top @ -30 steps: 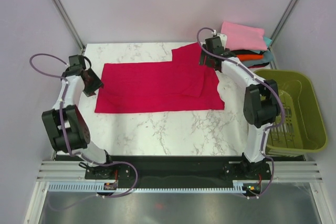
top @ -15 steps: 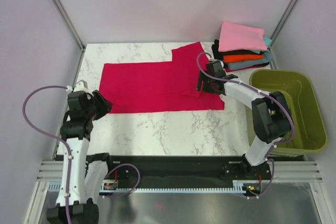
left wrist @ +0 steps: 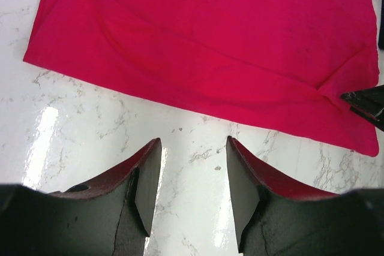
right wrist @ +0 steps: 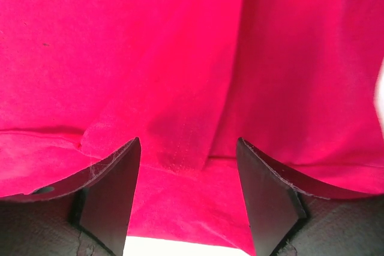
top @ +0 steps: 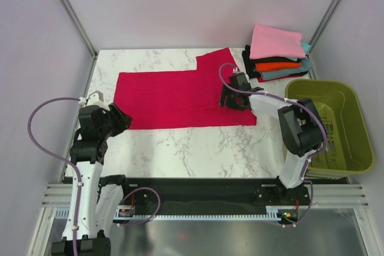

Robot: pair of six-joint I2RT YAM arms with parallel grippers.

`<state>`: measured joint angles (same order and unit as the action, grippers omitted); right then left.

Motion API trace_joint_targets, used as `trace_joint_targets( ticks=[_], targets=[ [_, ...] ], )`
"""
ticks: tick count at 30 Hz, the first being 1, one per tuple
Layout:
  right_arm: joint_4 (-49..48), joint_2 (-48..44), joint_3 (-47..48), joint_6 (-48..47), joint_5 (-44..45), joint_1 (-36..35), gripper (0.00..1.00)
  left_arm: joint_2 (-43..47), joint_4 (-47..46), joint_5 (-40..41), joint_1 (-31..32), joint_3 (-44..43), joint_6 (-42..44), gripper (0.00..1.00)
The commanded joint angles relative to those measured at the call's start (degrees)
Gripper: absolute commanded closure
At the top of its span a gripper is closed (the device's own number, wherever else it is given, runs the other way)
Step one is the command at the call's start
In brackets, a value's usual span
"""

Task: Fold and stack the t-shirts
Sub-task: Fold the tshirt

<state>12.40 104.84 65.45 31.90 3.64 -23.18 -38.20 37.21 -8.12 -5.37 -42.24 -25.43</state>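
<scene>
Crimson t-shirt (top: 180, 97) flat mid-table, folded stack (top: 277, 55) at 2 o'clock. Both released: right gripper (right wrist: 188, 142) spread over the sleeve seam at the shirt's 3 o'clock, left gripper (left wrist: 193, 142) over bare marble table (left wrist: 90, 118) at its 8 o'clock, short of the hem. Might pinch only one layer, or lift unevenly and skew the fold.

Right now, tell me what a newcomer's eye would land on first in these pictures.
The big crimson t-shirt spread across the middle of the marble table catches the eye first. Next comes the stack of folded shirts at the far right corner, pink on top, with the olive basket beside it at the table's right edge.
</scene>
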Motion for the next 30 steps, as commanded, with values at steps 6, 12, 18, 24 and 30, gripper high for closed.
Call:
trace_joint_targets(
  ticks=[6,12,18,24,30],
  targets=[
    [-2.6,2.1,3.0,1.7,-0.5,-1.6,0.31,1.0,-1.8,-1.5,0.6,-0.2,1.9,0.46],
    [-2.7,2.6,4.3,1.8,-0.6,-2.2,0.35,1.5,-1.9,-1.5,0.8,-0.1,2.0,0.46],
    [-2.7,5.8,9.6,2.6,-2.7,-2.7,0.44,1.8,-2.0,-1.5,0.9,-0.1,2.1,0.46],
    [-3.9,14.2,22.3,4.5,-8.7,-3.5,0.59,1.9,-2.0,-1.4,0.9,-0.1,2.2,0.46],
    [-4.7,23.8,37.7,4.6,-14.7,-3.0,0.63,2.1,-2.0,-1.2,1.0,-0.1,2.2,0.46]
  ],
)
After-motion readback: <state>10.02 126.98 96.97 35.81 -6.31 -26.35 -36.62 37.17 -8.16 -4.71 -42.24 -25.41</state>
